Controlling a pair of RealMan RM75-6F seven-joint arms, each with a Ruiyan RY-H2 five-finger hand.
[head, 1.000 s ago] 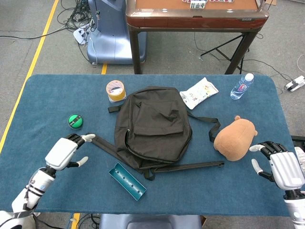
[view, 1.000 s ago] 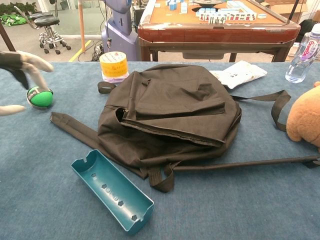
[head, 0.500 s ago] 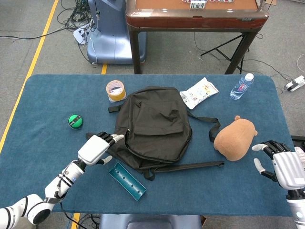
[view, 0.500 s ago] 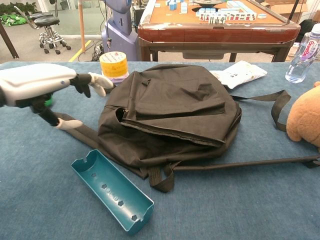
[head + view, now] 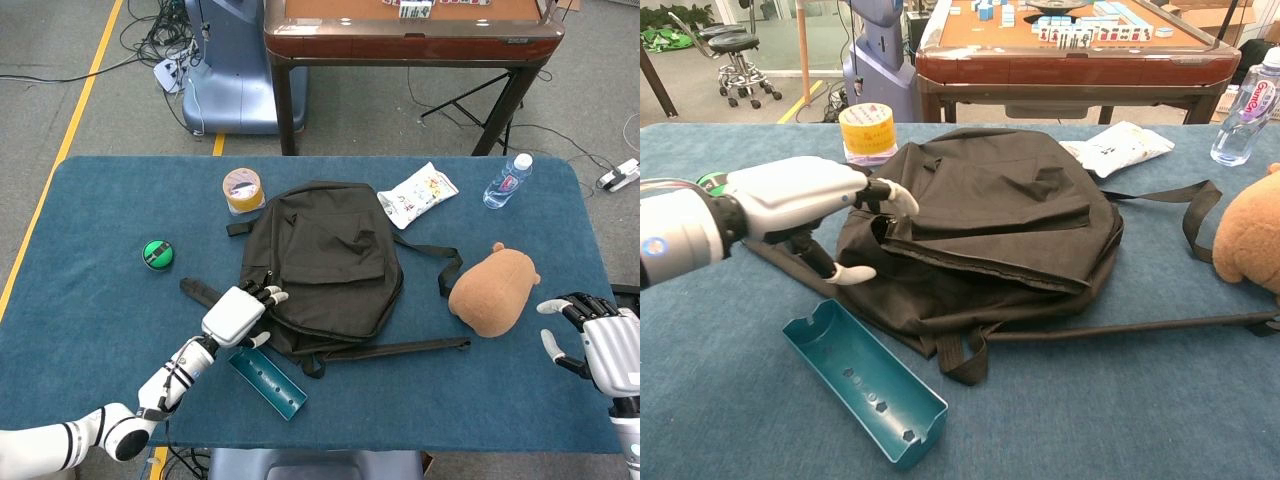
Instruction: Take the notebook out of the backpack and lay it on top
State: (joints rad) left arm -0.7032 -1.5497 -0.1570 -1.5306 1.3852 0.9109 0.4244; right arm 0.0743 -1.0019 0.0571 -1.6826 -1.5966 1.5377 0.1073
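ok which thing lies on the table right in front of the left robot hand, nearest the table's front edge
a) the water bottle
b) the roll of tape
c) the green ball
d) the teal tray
d: the teal tray lies just below the left robot hand near the front edge of the table, beside the backpack.

Black fabric backpack (image 5: 325, 265) lies flat mid-surface on the blue cloth-covered surface (image 5: 90, 210), straps trailing right and lower left. Left hand (image 5: 238, 313) sits at its lower-left edge, fingers apart, tips at the zipper opening. Right hand (image 5: 600, 345) at the far right edge, fingers spread, holding nothing. Teal plastic tray (image 5: 266, 379) just below the left hand. Brown plush toy (image 5: 492, 290) right of the backpack, yellow tape roll (image 5: 243, 190) above-left, green round object (image 5: 157, 254) far left.
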